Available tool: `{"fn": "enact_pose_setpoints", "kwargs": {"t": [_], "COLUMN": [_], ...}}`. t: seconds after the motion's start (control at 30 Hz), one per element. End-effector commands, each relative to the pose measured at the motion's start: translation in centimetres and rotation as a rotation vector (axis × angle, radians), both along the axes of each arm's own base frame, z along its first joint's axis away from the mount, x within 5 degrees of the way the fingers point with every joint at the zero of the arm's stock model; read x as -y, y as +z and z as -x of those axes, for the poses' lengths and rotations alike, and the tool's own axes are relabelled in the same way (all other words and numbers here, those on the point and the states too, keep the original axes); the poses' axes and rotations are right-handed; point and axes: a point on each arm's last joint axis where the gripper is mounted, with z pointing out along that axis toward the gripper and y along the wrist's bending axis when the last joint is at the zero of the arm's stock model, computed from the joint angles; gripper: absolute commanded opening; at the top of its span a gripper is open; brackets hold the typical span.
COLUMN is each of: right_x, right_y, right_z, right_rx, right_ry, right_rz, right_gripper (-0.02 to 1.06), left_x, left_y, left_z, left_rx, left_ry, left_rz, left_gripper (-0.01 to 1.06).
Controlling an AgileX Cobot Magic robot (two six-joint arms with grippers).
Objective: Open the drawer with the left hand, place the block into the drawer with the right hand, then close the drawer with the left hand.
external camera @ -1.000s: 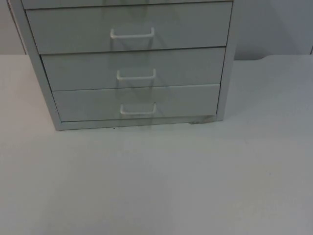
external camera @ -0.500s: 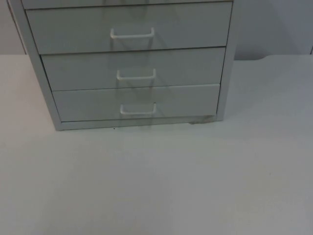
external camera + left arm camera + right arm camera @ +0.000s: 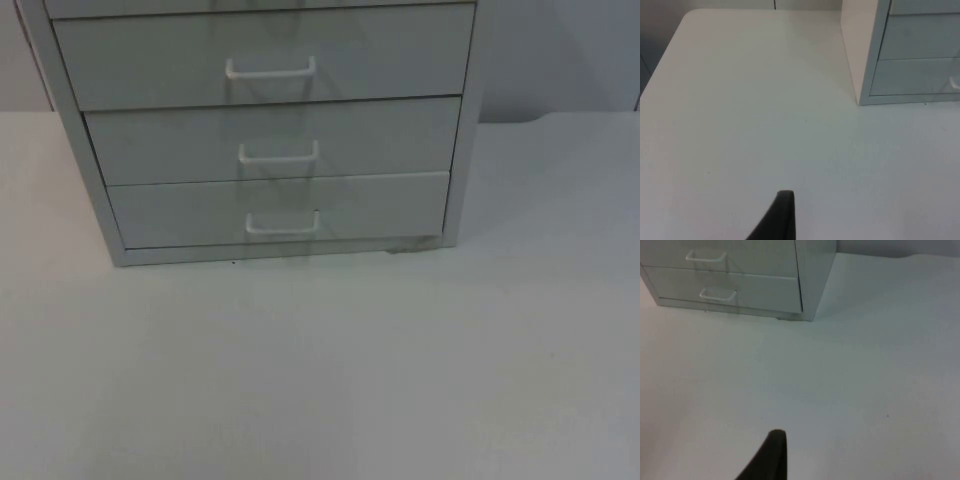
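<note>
Showing drawer cabinet (image 3: 270, 130) top cut off | left tool (image 3: 782, 215), right tool (image 3: 771, 455): opening unreadable

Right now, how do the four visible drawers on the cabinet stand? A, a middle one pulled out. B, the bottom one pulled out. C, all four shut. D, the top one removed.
C: the top drawer, two middle drawers and bottom drawer all sit flush in the cabinet, handles untouched.

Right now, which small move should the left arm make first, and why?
Probably bring the left gripper toward a drawer handle. All four visible drawers of the cabinet are shut, and the left gripper hangs over bare table, off the cabinet's left side. The right gripper waits before the cabinet.
</note>
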Motion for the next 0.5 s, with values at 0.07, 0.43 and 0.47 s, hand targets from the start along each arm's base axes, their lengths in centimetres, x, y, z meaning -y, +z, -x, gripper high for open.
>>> {"fn": "enact_pose_setpoints", "kwargs": {"t": [0.07,0.43,0.47], "right_x": [-0.06,-0.2,-0.2], "right_y": [0.01,0.01,0.01], "right_z": [0.03,-0.04,-0.04], "right_rx": [0.006,0.005,0.005], "right_ry": [-0.039,-0.188,-0.189], "right_rz": [-0.006,-0.011,-0.013], "right_gripper": [1.05,1.05,1.05], "left_x": [-0.04,-0.04,-0.04], "left_y": [-0.04,-0.04,-0.04], "left_z": [-0.05,-0.05,-0.05], "left_rx": [0.012,0.012,0.012], "left_ry": [0.01,0.01,0.01], "left_rz": [0.002,0.002,0.002], "left_gripper": [1.05,1.05,1.05]}}
